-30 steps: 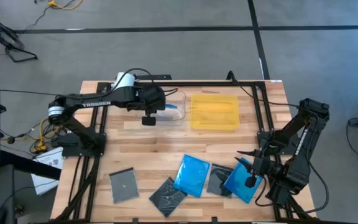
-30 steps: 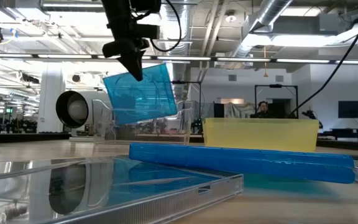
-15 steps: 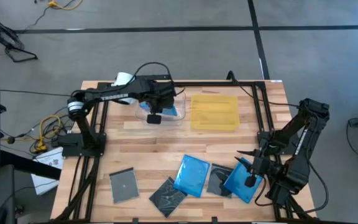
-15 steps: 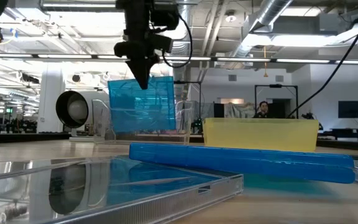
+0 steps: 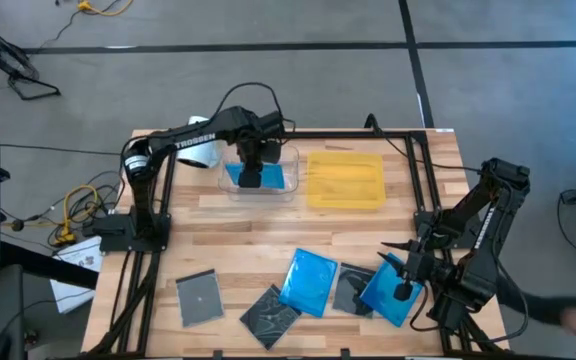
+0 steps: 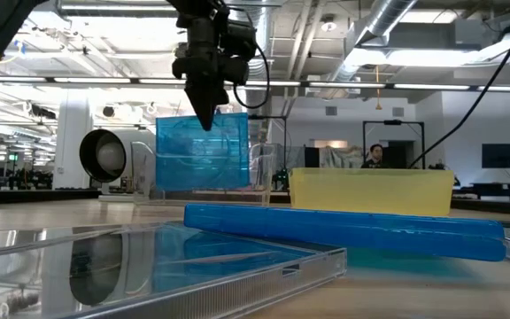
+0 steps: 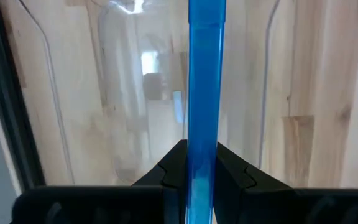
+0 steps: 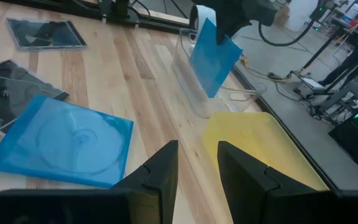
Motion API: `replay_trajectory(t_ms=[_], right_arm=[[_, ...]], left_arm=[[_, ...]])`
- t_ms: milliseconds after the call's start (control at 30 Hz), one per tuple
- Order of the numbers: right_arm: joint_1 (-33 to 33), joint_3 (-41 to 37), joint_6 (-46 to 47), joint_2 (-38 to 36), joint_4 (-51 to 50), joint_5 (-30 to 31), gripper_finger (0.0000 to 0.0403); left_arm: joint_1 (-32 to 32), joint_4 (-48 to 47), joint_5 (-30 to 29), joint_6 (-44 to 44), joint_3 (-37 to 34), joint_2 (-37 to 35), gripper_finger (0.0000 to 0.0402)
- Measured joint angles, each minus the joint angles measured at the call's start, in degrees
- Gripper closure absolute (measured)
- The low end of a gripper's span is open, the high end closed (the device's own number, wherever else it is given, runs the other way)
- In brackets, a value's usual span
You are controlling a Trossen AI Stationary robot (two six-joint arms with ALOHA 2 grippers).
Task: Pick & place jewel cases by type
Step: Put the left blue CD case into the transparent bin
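Observation:
My left gripper (image 6: 206, 113) is over the clear tray (image 5: 290, 160) at the table's far side, shut on a blue jewel case (image 6: 204, 152). The case also shows in the high view (image 5: 264, 178) and in the right wrist view (image 8: 213, 56). My right gripper (image 8: 197, 174) waits open and empty near the table's front right (image 5: 400, 290). Two more blue cases (image 5: 310, 280) (image 5: 380, 295) and three grey-clear cases (image 5: 196, 297) (image 5: 271, 313) (image 5: 348, 288) lie flat on the near part of the table. My left gripper pinches the blue case's top edge (image 7: 205, 140) between its two fingers (image 7: 174, 168), near the middle of that edge. The fingers come from above, pointing down. The case hangs upright below them, its lower part between the clear tray's walls (image 6: 264, 173).
A flat yellow tray (image 5: 346, 180) stands to the right of the clear tray. A white roll (image 5: 200, 150) lies at the far left. Black frame rails (image 5: 423, 190) run along the table's sides. Bare wood lies between the trays and the near cases.
My left gripper has gone toward the table's right and far edges, to above the clear tray, and has turned. The blue case, tilted a second ago, now hangs square and lower, between the tray's walls.

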Motion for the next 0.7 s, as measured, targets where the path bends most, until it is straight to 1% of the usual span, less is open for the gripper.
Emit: replay_trajectory(t_ms=[67, 233, 433, 533, 700], right_arm=[[0.0, 0.0, 0.0, 0.0, 0.0, -0.4, 0.0296], [0.0, 0.0, 0.0, 0.0, 0.0, -0.5, 0.0296], [0.0, 0.0, 0.0, 0.0, 0.0, -0.6, 0.0296], [0.0, 0.0, 0.0, 0.0, 0.0, -0.6, 0.0296], [0.0, 0.0, 0.1, 0.0, 0.0, -0.6, 0.0296]], left_arm=[[0.7, 0.0, 2.5, 0.4, 0.0, 0.0, 0.0366], [2.4, -0.7, 5.5, 0.7, 0.0, 0.0, 0.0366], [2.5, -0.7, 6.0, 1.3, 0.0, 0.0, 0.0365], [2.5, -0.6, 7.1, 2.1, 0.0, 0.0, 0.0365], [2.5, 0.0, 6.8, 2.8, 0.0, 0.0, 0.0365]])
